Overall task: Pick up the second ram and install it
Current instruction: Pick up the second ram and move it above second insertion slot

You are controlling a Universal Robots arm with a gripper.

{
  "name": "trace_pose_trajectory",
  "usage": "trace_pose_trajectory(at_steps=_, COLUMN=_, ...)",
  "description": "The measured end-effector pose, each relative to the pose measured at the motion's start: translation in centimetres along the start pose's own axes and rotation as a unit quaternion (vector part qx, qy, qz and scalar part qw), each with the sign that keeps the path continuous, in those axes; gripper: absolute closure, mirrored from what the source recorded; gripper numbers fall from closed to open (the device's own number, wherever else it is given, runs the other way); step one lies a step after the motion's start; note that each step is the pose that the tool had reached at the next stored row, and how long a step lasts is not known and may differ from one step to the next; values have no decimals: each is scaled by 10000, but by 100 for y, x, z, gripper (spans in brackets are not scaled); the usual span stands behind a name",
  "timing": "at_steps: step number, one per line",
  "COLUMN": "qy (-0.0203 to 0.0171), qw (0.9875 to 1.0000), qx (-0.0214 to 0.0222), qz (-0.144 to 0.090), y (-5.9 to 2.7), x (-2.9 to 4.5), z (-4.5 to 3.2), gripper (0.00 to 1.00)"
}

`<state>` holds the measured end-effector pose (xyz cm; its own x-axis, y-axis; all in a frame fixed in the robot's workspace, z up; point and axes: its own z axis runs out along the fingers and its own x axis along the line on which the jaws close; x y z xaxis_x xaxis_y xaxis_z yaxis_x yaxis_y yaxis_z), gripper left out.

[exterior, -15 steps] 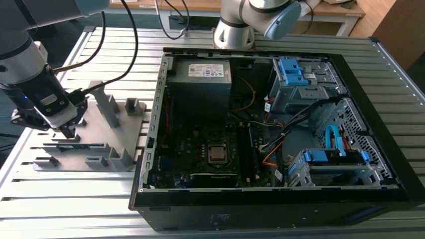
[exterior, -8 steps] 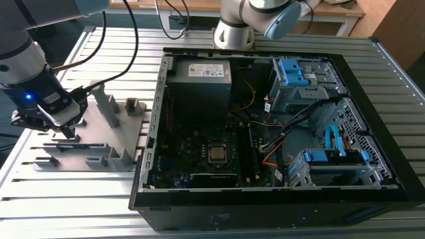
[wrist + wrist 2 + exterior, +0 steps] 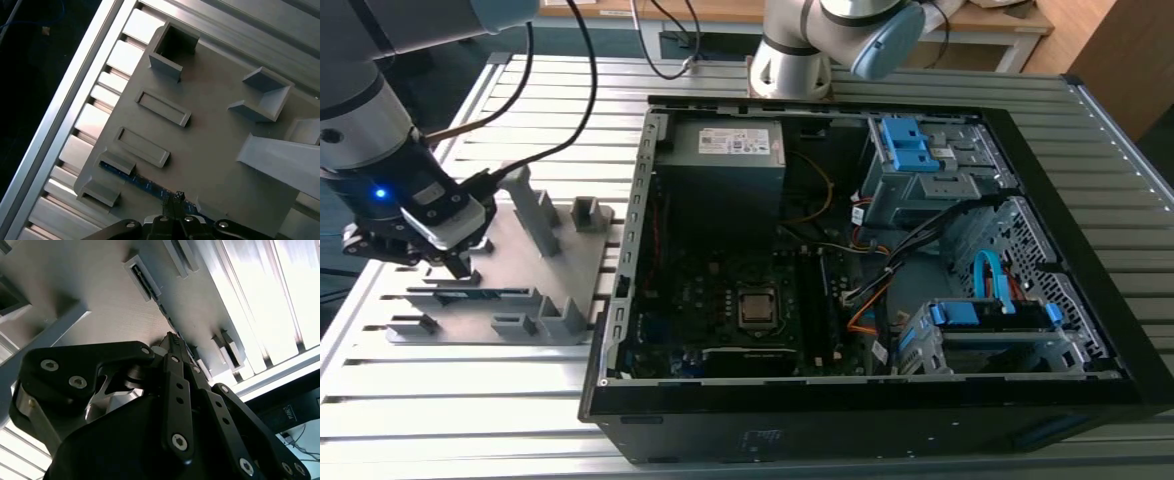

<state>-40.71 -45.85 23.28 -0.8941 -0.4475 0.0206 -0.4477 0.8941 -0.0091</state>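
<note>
The second ram (image 3: 480,293) is a thin dark blue-green stick standing on edge in a slot of the grey holder plate (image 3: 574,255), at the exterior view's left. My gripper (image 3: 458,268) hangs right over it, with the fingertips just above its top edge. In the first wrist view the ram (image 3: 132,177) runs as a blue strip under the gripper (image 3: 172,196). In the second wrist view the gripper (image 3: 172,340) has its fingers (image 3: 175,375) pressed together, with nothing seen between them.
An open computer case (image 3: 1067,235) lies at the exterior view's right, with the motherboard (image 3: 747,300), power-supply box (image 3: 720,150) and blue drive bays (image 3: 914,150) inside. Grey upright holder blocks (image 3: 534,210) stand on the plate beside my gripper. Cables (image 3: 520,80) trail behind the arm.
</note>
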Motion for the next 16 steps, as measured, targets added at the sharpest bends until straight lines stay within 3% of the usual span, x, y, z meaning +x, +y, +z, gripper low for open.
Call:
trace_pose_trajectory(at_steps=8, qy=-3, qw=9995, qx=6, qz=-315, y=0, x=0, z=0, gripper=90)
trace_pose_trajectory(at_steps=16, qy=-6, qw=9980, qx=13, qz=-635, y=0, x=0, z=0, gripper=90)
